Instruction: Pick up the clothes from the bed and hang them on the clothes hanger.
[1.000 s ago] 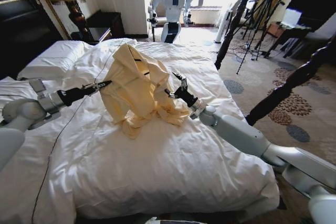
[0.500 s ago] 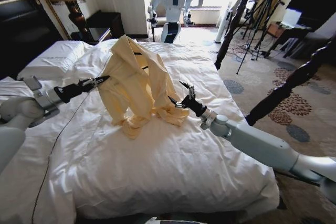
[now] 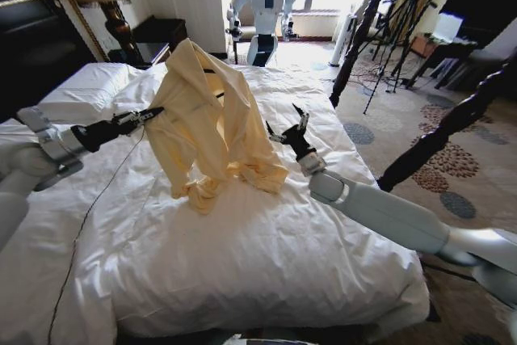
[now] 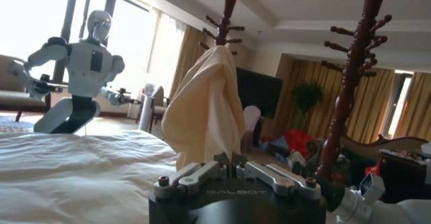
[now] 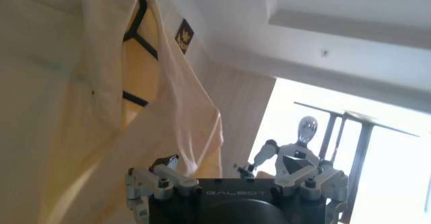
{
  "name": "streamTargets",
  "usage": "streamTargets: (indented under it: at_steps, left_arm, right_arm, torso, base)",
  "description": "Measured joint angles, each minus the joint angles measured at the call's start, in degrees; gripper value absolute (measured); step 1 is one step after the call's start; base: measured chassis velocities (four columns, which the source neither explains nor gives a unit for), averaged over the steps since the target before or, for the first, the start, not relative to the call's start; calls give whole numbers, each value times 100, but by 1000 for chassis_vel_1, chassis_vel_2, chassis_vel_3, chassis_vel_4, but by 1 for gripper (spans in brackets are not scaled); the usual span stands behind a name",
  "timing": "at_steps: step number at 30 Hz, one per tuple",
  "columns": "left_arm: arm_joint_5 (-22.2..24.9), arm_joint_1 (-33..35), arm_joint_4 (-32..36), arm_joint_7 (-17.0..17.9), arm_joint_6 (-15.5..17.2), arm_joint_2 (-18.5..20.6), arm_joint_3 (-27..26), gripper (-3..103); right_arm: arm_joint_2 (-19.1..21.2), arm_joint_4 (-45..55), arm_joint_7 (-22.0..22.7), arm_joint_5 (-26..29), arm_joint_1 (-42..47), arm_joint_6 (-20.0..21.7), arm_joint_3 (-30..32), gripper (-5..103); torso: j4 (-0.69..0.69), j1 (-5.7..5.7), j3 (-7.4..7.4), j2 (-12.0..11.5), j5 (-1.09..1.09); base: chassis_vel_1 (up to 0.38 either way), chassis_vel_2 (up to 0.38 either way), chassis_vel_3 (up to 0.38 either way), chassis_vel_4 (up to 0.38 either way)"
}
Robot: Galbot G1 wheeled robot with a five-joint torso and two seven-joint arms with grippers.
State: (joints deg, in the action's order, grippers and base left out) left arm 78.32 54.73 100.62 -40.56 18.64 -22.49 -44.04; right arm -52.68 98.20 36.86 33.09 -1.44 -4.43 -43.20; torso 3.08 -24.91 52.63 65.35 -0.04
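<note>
White quilted bedding fills most of the head view: one bed [image 3: 242,256] with pillows at its far left and a dark headboard cut off by the frame edge. From the left, the left claw [image 3: 150,113] reaches in with its fingers pressed together on a fold of the shirt [image 3: 212,131], holding one side of it up above the duvet. One pale yellow shirt shows, draped in a tall peak, its lower sleeves and hem bunched on the bed. Inside the collar a thin dark hanger [image 3: 212,86] is mostly hidden by fabric; a short dark bar shows in the head view, and angled dark struts [image 5: 137,27] in the right wrist view. To the right, the right claw [image 3: 287,128] hangs just beside the shirt with its fingers spread, holding nothing. Its forearm runs off the lower right corner.
</note>
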Motion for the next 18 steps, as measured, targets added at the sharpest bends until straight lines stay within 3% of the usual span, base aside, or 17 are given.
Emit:
streamTargets:
  at_steps: [5, 6, 9, 13, 18]
  left_arm:
    - [1, 42, 109, 26, -17, -2, -29, 2]
    - [1, 42, 109, 26, -17, -2, -29, 2]
    - [7, 61, 120, 29, -21, 3, -41, 2]
    - [20, 72, 154, 29, -22, 33, -50, 2]
    - [23, 113, 225, 30, -22, 42, -61, 2]
  right_arm:
    - [-582, 254, 437, 1443, -104, 351, 18, 100]
    - [-582, 254, 437, 1443, -104, 351, 18, 100]
    - [-740, 448, 649, 2305, -51, 506, 100, 100]
    - [-858, 425, 774, 2769, -31, 574, 278, 100]
    - [-872, 261, 678, 2862, -69, 597, 356, 100]
  torso:
    - [4, 0, 0, 0, 0]
    - [4, 0, 0, 0, 0]
    - [5, 0, 0, 0, 1]
    - [4, 0, 0, 0, 1]
    - [5, 0, 0, 0, 1]
  base:
    - [0, 0, 0, 0]
    - [0, 0, 0, 0]
    - [0, 0, 0, 0]
    - [0, 0, 0, 0]
    - [0, 0, 0, 0]
